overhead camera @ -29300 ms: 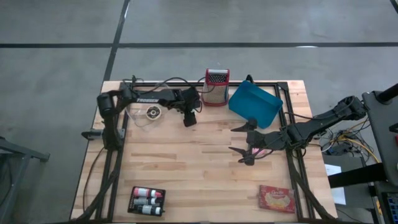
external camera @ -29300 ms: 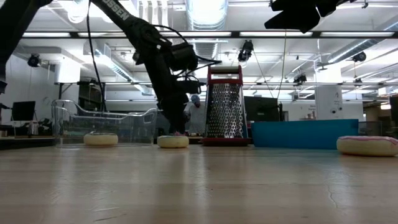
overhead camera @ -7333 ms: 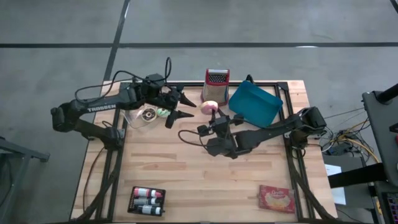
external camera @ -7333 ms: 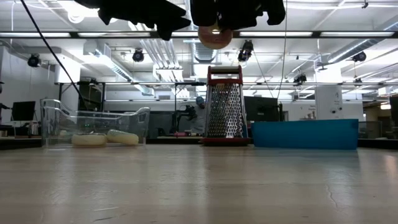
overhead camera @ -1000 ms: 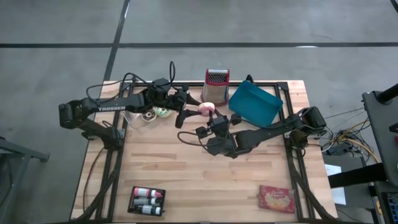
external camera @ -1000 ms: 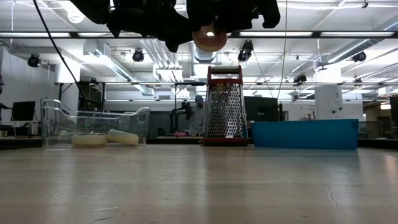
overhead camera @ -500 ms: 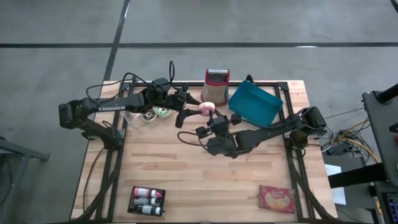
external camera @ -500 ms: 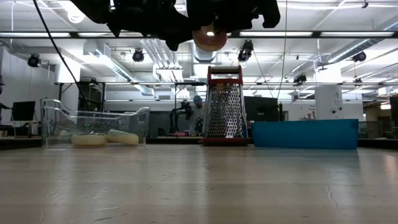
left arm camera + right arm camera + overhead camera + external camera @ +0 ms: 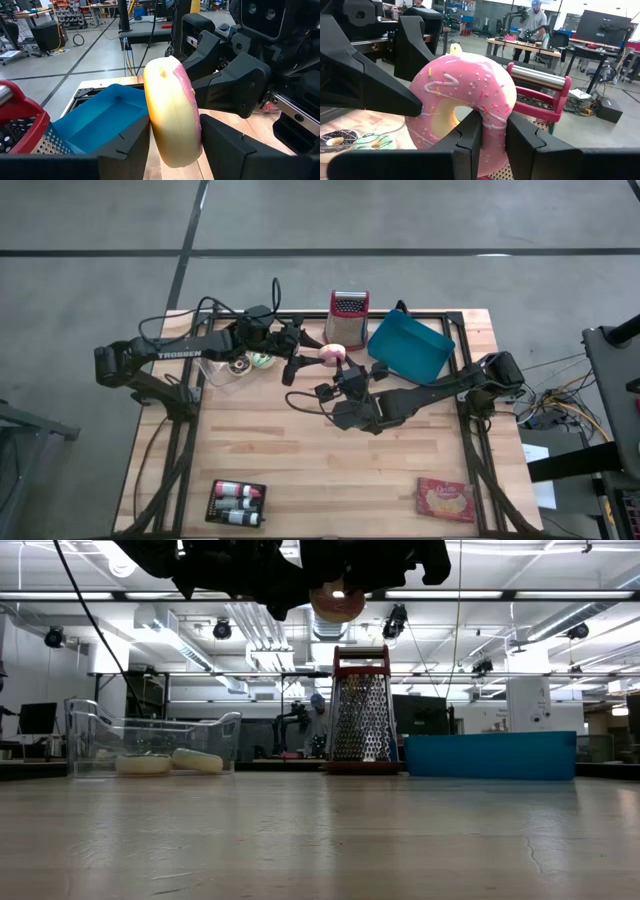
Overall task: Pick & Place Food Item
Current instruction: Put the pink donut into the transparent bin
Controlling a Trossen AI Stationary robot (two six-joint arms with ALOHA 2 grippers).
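Observation:
A pink-iced donut with sprinkles (image 9: 330,355) hangs high over the table's far middle, standing on edge between both grippers; the low view shows the donut (image 9: 337,602) well above the tabletop. My left gripper (image 9: 312,357) reaches in from the left and is still part open around the donut (image 9: 172,115). My right gripper (image 9: 343,368) comes from the near side and is shut on the same donut (image 9: 465,95). A clear container (image 9: 232,365) holding other donuts stands on the table just left of them. My left gripper has its fingers either side of the donut's two flat faces, one finger by the pale underside (image 9: 155,135) and one by the iced face (image 9: 196,125). The fingers come level from the table's left. The donut stands on edge, clear of the table. My right gripper holds one section of the donut's ring (image 9: 492,120). One finger (image 9: 470,135) is at the hole and the other finger (image 9: 522,142) is outside the rim. The fingers come from the table's near side, and the iced face is turned toward this wrist.
A red-framed box grater (image 9: 348,315) and a blue tray (image 9: 410,348) stand at the far edge right of the donut. A black box of small bottles (image 9: 237,502) lies near left, a snack packet (image 9: 446,498) near right. Bare wood lies between them.

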